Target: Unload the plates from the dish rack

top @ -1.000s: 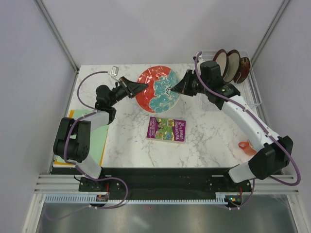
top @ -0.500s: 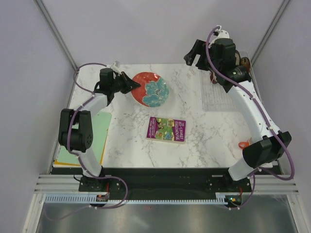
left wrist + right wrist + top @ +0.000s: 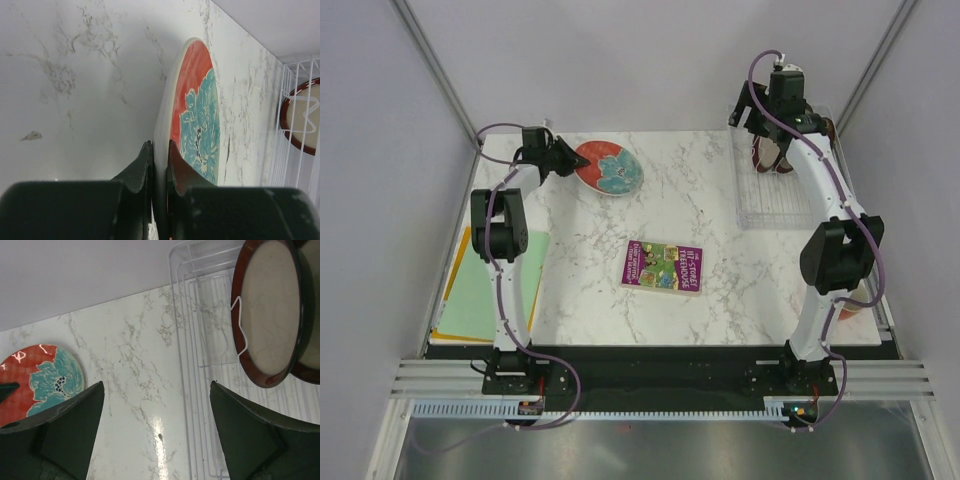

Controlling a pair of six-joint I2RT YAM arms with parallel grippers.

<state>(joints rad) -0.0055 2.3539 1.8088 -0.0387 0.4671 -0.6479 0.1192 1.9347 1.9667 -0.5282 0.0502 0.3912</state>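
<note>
One coral plate [image 3: 608, 168], seemingly three brown plates [image 3: 270, 310] (racked), one rack [image 3: 785, 205], one book [image 3: 664, 266]

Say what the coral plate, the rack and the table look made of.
Coral plate: likely glazed ceramic; glossy glints, painted flower. Rack: thin pale ribs, coated wire or clear plastic; unclear which. Table: polished marble or marble-look laminate; grey veins, a sheen.

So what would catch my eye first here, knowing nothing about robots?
Probably the bright red plate with a teal flower, at the back of the marble table, a little left of the middle, its rim pinched by the left gripper. Next, the right gripper hangs open over the clear rack at the far right, where brown plates stand on edge.
</note>
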